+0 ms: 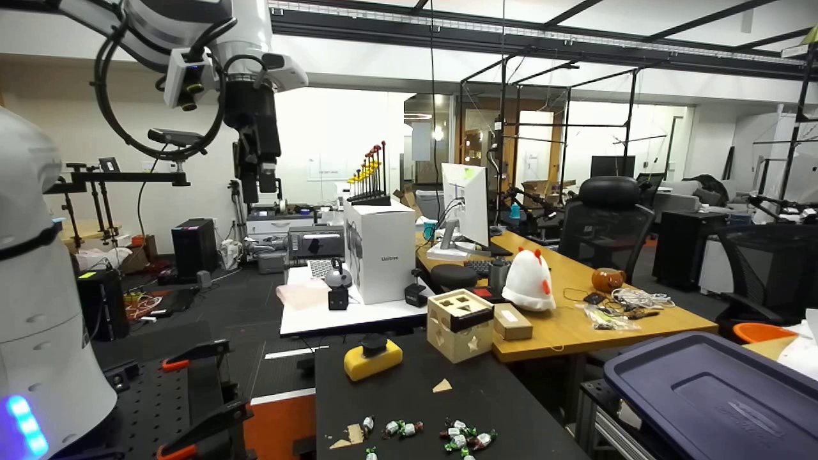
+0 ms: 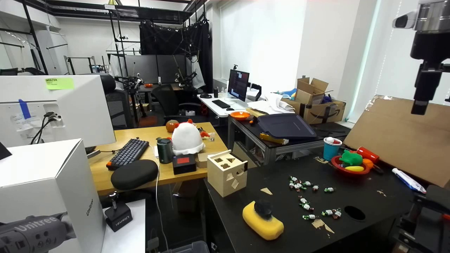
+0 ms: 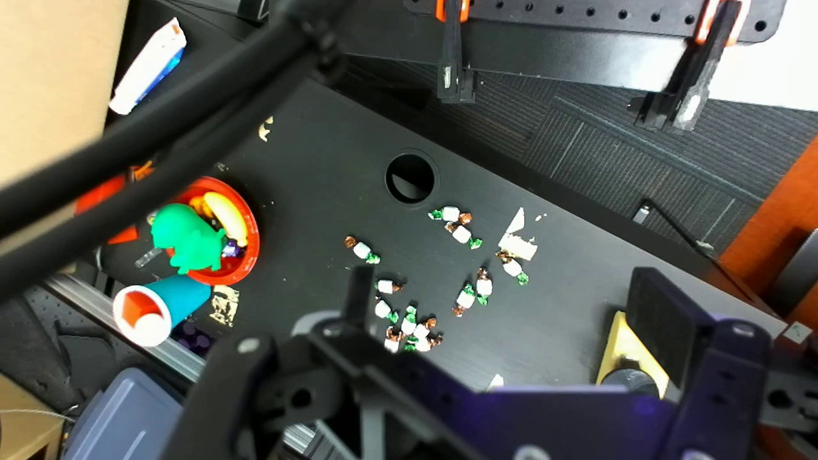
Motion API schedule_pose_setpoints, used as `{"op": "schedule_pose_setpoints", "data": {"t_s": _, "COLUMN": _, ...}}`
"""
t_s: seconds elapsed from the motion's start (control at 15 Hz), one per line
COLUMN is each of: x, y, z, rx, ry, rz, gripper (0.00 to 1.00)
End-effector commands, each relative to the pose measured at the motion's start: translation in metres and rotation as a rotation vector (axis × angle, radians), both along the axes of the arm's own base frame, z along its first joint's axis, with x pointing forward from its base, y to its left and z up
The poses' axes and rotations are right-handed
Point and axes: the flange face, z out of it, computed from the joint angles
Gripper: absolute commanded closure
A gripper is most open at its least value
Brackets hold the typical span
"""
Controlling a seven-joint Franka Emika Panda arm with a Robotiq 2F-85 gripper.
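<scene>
My gripper (image 3: 505,300) is open and empty, with its fingers wide apart in the wrist view. It is high above the black table (image 3: 313,166); in both exterior views the gripper (image 1: 259,186) (image 2: 434,103) touches nothing. Several wrapped candies (image 3: 465,295) with white middles and green and brown ends lie scattered on the table below. A yellow block with a black knob (image 3: 617,342) lies partly hidden behind the right finger; it shows whole in both exterior views (image 1: 364,368) (image 2: 260,225). A red bowl (image 3: 254,246) holds a green toy (image 3: 182,236) and a yellow banana-shaped piece (image 3: 227,217).
A blue cup (image 2: 330,151) stands beside the bowl. A red cylinder (image 2: 367,154) and a white-and-blue tube (image 2: 407,180) lie near a leaning cardboard sheet (image 2: 400,137). A wooden shape-sorter box (image 2: 221,181) stands at a table corner. The table has a round hole (image 3: 411,177).
</scene>
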Motion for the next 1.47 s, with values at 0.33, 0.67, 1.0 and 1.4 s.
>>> {"op": "schedule_pose_setpoints", "data": {"t_s": 0.33, "x": 0.000, "y": 0.000, "z": 0.000, "rx": 0.000, "ry": 0.001, "rz": 0.000, "gripper": 0.00}}
{"op": "schedule_pose_setpoints", "data": {"t_s": 0.67, "x": 0.015, "y": -0.005, "z": 0.003, "rx": 0.027, "ry": -0.017, "rz": -0.011, "gripper": 0.00}}
{"op": "schedule_pose_setpoints", "data": {"t_s": 1.0, "x": 0.042, "y": -0.011, "z": -0.003, "rx": 0.087, "ry": -0.064, "rz": -0.008, "gripper": 0.00}}
{"op": "schedule_pose_setpoints", "data": {"t_s": 1.4, "x": 0.078, "y": -0.011, "z": -0.020, "rx": 0.151, "ry": -0.108, "rz": 0.001, "gripper": 0.00}}
